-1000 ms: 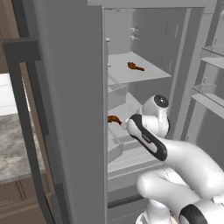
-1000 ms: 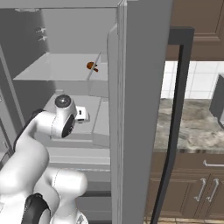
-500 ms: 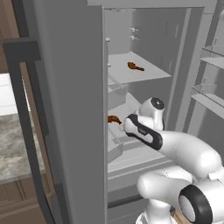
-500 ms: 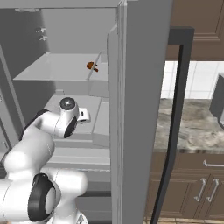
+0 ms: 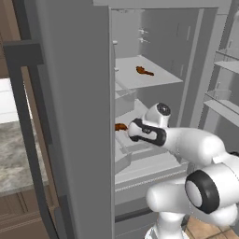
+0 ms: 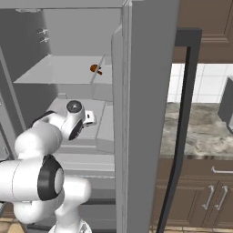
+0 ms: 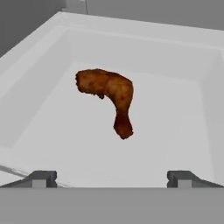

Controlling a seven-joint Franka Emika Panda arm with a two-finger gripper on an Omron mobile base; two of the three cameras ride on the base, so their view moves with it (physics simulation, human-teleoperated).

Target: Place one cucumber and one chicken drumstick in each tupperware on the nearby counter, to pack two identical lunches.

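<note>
One chicken drumstick (image 7: 109, 94), reddish-brown, lies in a white walled fridge tray (image 7: 39, 109), just ahead of my gripper (image 7: 112, 177). The jaws are open, nothing between the fingertips (image 7: 41, 177). From the left base view the gripper (image 5: 130, 130) is reaching into the open fridge toward this drumstick (image 5: 120, 126). A second drumstick (image 5: 144, 71) (image 6: 95, 68) rests on the shelf above. The counter (image 6: 200, 132) (image 5: 18, 158) lies outside the fridge. Cucumber and tupperware are out of view.
The open grey fridge door (image 5: 70, 116) stands close on the left, and door shelves (image 5: 224, 102) on the right. The tray's raised walls surround the drumstick. Dark cabinets (image 6: 200, 191) sit under the counter, with a toaster (image 6: 226, 104) at its far right.
The arm has stretched lower and deeper into the fridge, bringing the hand closer to the lower drumstick. The jaws stay open and both drumsticks lie still.
</note>
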